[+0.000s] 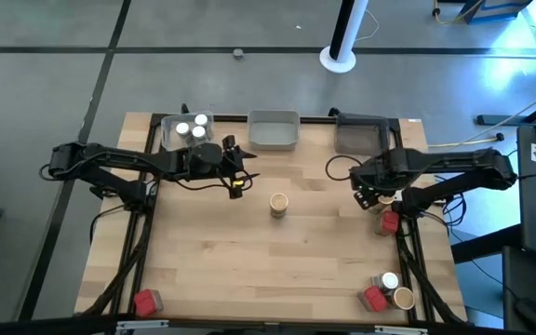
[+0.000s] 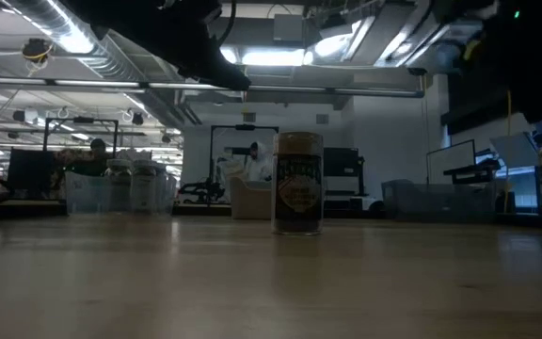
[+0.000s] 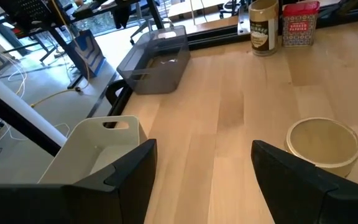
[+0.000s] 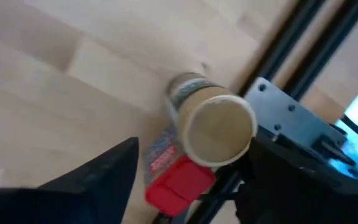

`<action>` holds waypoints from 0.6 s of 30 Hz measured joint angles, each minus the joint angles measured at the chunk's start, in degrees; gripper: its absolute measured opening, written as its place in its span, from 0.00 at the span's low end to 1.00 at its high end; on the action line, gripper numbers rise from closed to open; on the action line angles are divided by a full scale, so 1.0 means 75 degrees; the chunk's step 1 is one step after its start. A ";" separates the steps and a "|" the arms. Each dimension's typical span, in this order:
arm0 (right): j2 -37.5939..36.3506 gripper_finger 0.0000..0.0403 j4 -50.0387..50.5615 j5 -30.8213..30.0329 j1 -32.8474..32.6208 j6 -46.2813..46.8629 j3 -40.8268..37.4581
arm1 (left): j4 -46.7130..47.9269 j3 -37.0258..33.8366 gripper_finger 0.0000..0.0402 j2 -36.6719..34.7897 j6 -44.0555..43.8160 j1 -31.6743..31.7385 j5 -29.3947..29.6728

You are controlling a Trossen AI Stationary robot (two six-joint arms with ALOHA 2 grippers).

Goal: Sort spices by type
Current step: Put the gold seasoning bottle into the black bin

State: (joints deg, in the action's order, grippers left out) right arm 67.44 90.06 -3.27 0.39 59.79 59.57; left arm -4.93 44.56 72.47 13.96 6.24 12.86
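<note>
A tan-brown jar [image 1: 279, 204] [image 2: 297, 184] stands upright mid-table; its lid [image 3: 324, 142] shows just ahead of my open left gripper [image 1: 240, 177] [image 3: 204, 155], which hovers to its left and touches nothing. My open right gripper [image 1: 372, 195] [image 4: 191, 186] hangs over a second tan jar [image 1: 386, 197] [image 4: 213, 124] and a red packet [image 1: 390, 221] [image 4: 179, 180] at the table's right edge, clear of both. Three white-capped jars [image 1: 192, 129] stand in the clear far-left tray [image 1: 167, 140]. A red packet [image 1: 372, 298], a white-capped jar [image 1: 390, 280] and a tan jar [image 1: 403, 299] stand near the right near corner.
A white tray [image 1: 274, 141] [image 3: 104, 146] sits at the far edge's middle and a dark tray [image 1: 361, 141] [image 3: 157, 59] to its right. Another red packet [image 1: 144, 301] stands at the near left corner. Bare wood lies around the middle jar. Black frame rails run along the table's sides.
</note>
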 joint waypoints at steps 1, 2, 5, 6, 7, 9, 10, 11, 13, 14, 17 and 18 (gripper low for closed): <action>0.0035 0.80 -0.0010 0.0014 0.0106 -0.0001 -0.0118 | -0.0005 0.0000 0.61 0.0000 0.0000 0.0000 0.0000; 0.0064 0.83 -0.0009 0.0056 0.0215 -0.0016 -0.0236 | -0.0008 0.0000 0.61 0.0000 -0.0001 0.0000 0.0000; 0.0113 0.90 -0.0025 0.0259 0.0550 -0.0251 -0.0565 | -0.0009 0.0000 0.61 0.0000 0.0000 0.0000 0.0000; 0.0143 0.91 -0.0029 0.0311 0.0625 -0.0271 -0.0662 | -0.0003 0.0000 0.61 0.0000 -0.0001 0.0001 0.0000; 0.0152 0.92 -0.0041 0.0325 0.0681 -0.0322 -0.0768 | -0.0003 0.0000 0.61 0.0000 0.0000 0.0001 0.0000; 0.0152 0.94 -0.0068 0.0326 0.0784 -0.0388 -0.0956 | -0.0003 0.0000 0.61 0.0000 0.0018 0.0003 0.0000; 0.0151 0.94 -0.0080 0.0325 0.0836 -0.0402 -0.1034 | -0.0003 0.0000 0.61 0.0000 0.0045 0.0000 0.0000; 0.0153 0.94 -0.0098 0.0323 0.0884 -0.0406 -0.1109 | -0.0003 0.0000 0.61 0.0000 0.0065 0.0003 0.0000; 0.0151 0.94 -0.0169 0.0323 0.0923 -0.0409 -0.1229 | -0.0003 0.0000 0.61 0.0000 0.0090 0.0002 0.0001; 0.0151 0.94 -0.0274 0.0327 0.0919 -0.0423 -0.1286 | -0.0003 0.0000 0.61 0.0000 0.0090 0.0003 0.0002; 0.0151 0.92 -0.0695 0.0460 0.0915 -0.0586 -0.1477 | -0.0003 0.0000 0.61 0.0000 0.0113 0.0001 0.0003; 0.0151 0.92 -0.0813 0.0541 0.0914 -0.0611 -0.1549 | -0.0003 0.0000 0.61 0.0000 0.0115 0.0002 0.0001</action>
State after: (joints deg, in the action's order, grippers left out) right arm 68.58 83.96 0.79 7.25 55.21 47.95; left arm -4.95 44.56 72.47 14.81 6.26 12.87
